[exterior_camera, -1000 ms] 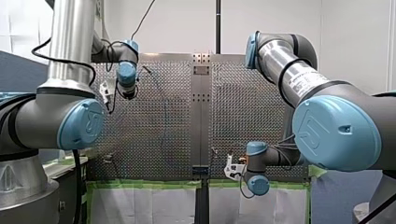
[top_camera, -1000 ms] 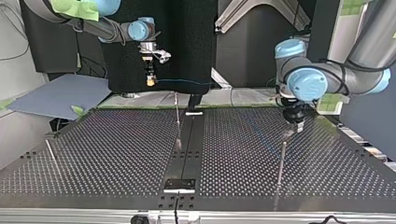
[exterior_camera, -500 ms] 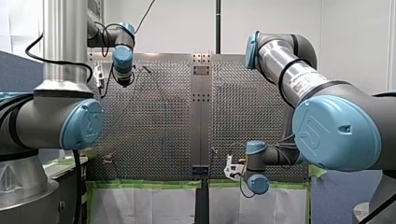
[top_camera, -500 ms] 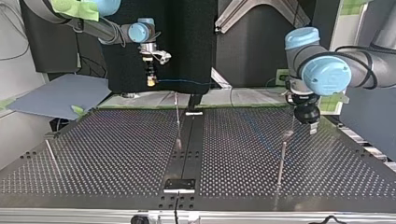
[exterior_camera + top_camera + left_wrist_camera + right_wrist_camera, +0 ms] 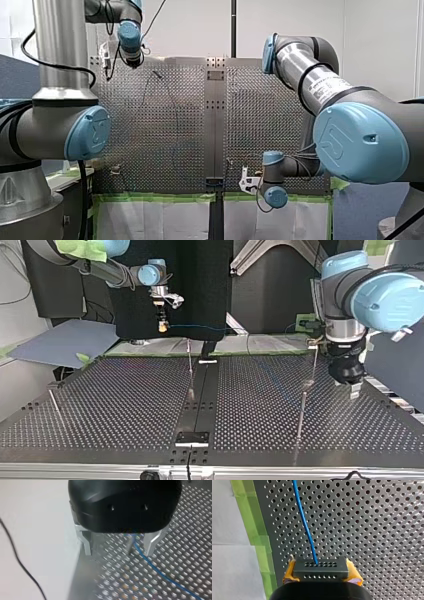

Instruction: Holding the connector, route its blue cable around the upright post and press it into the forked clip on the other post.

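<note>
Between the yellow pads of my right pincer [image 5: 321, 566] sits the black connector [image 5: 322, 573], clamped on both sides and held above the perforated tabletop [image 5: 374, 530]. Its blue cable [image 5: 305, 521] leaves the connector's face and runs straight ahead of the pincer over the holes. Beside the pincer, a strip of green tape [image 5: 260, 537] lines the tabletop's edge, with white sheeting beyond it.

My left pincer [image 5: 118, 546] is black, and its metal fingers [image 5: 150, 542] stand apart, gripping nothing. In the gap between them rises a short grey pin [image 5: 129, 545], probably a post top, though the blur makes that uncertain. The cable passes just beside this pin and trails away ahead of the fingers.

From across the table, a middle post [image 5: 190, 367] stands just below and beside my right pincer, under the cable's span. A slender post [image 5: 300, 412] stands near my left pincer, on the side towards the right pincer.
</note>
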